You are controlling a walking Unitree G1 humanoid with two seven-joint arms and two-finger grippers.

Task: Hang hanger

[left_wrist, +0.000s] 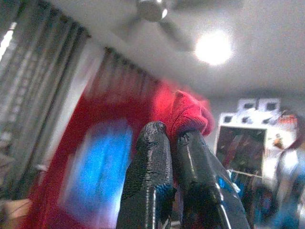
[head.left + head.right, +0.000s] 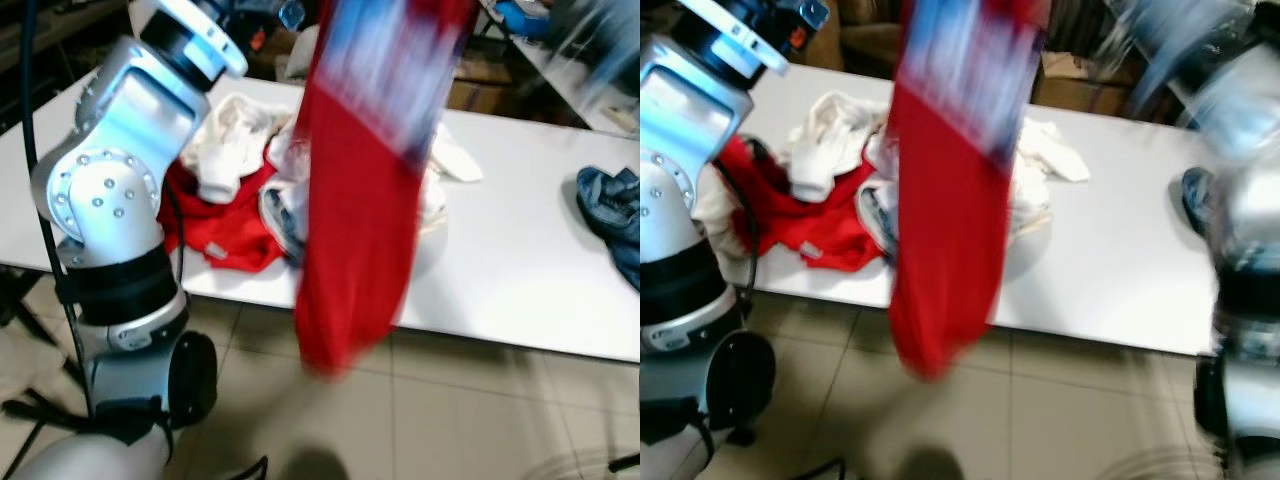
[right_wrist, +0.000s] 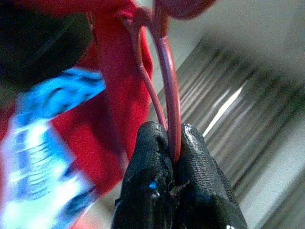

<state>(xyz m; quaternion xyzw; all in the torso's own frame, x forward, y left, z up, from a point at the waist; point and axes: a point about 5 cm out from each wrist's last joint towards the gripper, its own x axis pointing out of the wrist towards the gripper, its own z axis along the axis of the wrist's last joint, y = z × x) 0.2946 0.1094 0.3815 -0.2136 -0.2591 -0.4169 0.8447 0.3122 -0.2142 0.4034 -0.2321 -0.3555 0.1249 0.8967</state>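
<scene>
A red garment (image 2: 355, 210) with a blue and white print hangs in the air in front of the white table (image 2: 510, 260), blurred by motion. In the left wrist view my left gripper (image 1: 171, 131) is shut on a fold of the red garment (image 1: 188, 112), held high towards the ceiling. The right wrist view has my right gripper (image 3: 172, 132) shut on the thin red hanger (image 3: 169, 71), whose bars run up into the garment's collar. My left arm (image 2: 115, 170) rises at the left and my right arm (image 2: 1245, 200) is blurred at the right.
A pile of white and red clothes (image 2: 235, 170) lies on the table behind the hanging garment. Blue jeans (image 2: 612, 215) lie at the table's right end. Tiled floor (image 2: 450, 410) lies in front of the table. Boxes and clutter stand behind it.
</scene>
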